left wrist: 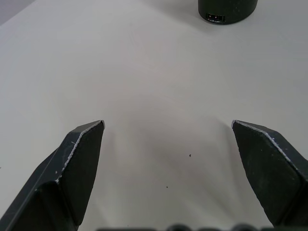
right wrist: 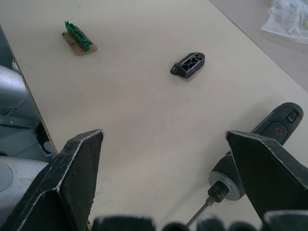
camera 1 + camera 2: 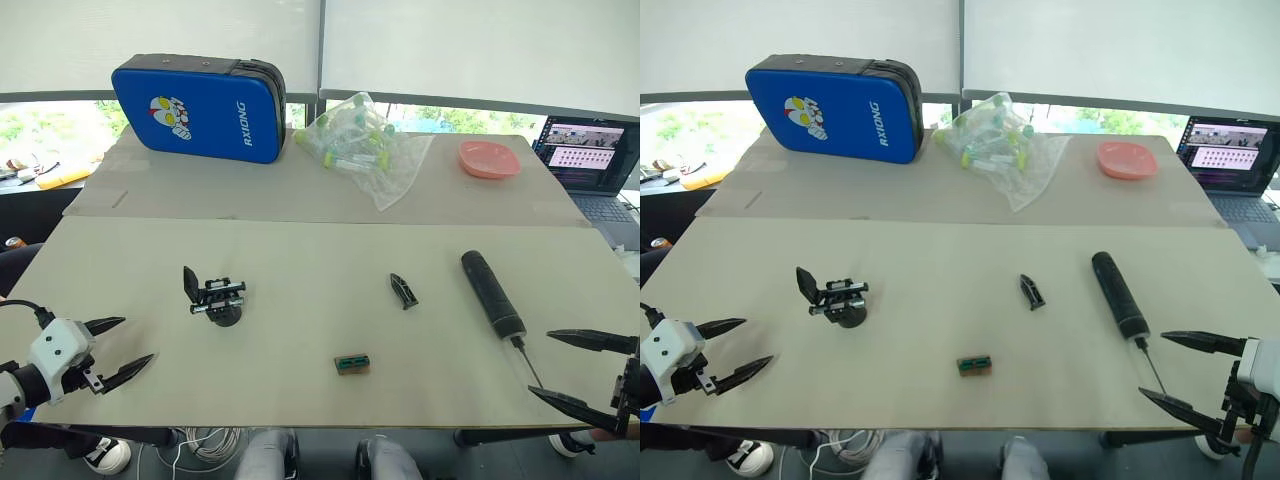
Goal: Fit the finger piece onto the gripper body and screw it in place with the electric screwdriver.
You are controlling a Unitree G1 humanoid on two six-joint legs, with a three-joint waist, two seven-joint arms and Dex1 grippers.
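Observation:
The gripper body (image 3: 215, 297), a black assembly with a round base and an upright finger, stands on the table's left half. The finger piece (image 3: 403, 290), a small black wedge, lies right of centre, also seen as the finger piece (image 2: 188, 64). The electric screwdriver (image 3: 492, 293) lies further right, its thin bit pointing toward the front edge; the right wrist view shows the screwdriver (image 2: 262, 144) close ahead. My left gripper (image 3: 118, 350) hangs open near the front left edge, empty. My right gripper (image 3: 568, 368) is open at the front right corner, just beyond the bit's tip.
A small green-and-brown block (image 3: 352, 364) lies near the front edge at centre. At the back stand a blue case (image 3: 198, 107), a clear bag of small items (image 3: 362, 143) and a pink dish (image 3: 489, 158). A laptop (image 3: 590, 155) sits off the table's far right.

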